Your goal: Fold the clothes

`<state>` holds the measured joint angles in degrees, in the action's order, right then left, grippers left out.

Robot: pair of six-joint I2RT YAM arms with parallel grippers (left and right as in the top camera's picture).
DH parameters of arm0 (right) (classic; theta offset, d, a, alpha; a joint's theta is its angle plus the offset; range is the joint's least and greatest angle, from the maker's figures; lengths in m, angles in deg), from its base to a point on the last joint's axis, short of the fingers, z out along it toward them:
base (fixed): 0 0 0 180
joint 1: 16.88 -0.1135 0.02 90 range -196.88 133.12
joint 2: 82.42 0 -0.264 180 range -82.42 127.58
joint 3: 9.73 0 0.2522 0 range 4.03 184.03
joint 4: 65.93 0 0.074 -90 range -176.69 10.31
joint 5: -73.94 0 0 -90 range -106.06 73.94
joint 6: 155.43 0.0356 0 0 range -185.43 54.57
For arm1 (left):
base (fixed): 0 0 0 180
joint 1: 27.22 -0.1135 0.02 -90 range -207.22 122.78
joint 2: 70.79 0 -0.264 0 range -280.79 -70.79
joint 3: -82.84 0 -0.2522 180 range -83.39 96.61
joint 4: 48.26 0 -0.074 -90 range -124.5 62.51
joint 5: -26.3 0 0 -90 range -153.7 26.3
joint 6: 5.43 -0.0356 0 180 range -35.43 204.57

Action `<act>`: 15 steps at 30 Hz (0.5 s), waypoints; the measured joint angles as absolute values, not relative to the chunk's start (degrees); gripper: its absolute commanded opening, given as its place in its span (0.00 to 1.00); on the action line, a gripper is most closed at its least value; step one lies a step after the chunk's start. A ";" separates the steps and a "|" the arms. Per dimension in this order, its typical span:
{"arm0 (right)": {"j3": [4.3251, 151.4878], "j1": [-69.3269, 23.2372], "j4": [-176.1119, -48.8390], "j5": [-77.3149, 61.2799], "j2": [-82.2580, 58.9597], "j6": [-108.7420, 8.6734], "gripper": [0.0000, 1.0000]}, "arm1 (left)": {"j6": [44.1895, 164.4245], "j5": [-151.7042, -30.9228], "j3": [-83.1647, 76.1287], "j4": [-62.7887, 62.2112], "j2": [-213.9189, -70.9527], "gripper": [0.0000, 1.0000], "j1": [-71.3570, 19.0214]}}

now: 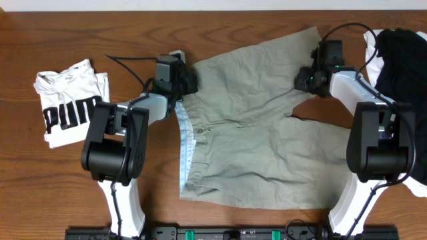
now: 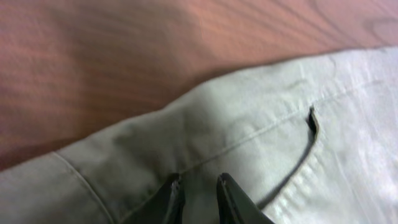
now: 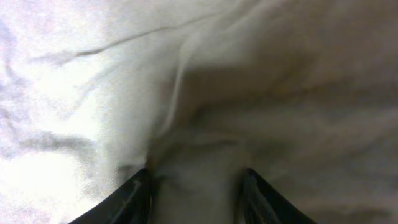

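Shorts [image 1: 253, 127] lie flat and unfolded mid-tabletop [image 1: 67, 27], no fold made yet: your right jaws clamp bunched far-leg cloth, your left jaws sit nearly together at the waistband [image 1: 186, 137]'s far end, grip unclear.

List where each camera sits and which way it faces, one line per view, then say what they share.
Overhead: fixed above the table, looking straight down at the shorts and a folded T-shirt; both arms show.
Left wrist: on the left arm, looking past the left gripper at a shorts edge and bare wood.
Right wrist: on the right arm, close on the right gripper, cloth bunched between its fingers.
Shared: every view shows the shorts.
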<state>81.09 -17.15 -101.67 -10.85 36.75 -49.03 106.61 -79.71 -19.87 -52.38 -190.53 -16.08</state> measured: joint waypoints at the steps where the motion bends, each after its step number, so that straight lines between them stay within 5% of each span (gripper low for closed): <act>1: 81.09 -17.24 -101.23 -10.85 36.82 -49.03 0.50 | 106.59 -79.47 -19.08 -52.56 -191.17 0.21 -16.32; 15: 80.82 -17.02 -98.21 -13.32 37.19 -48.66 0.56 | 106.61 -76.17 -8.48 -51.95 -194.53 0.20 -21.48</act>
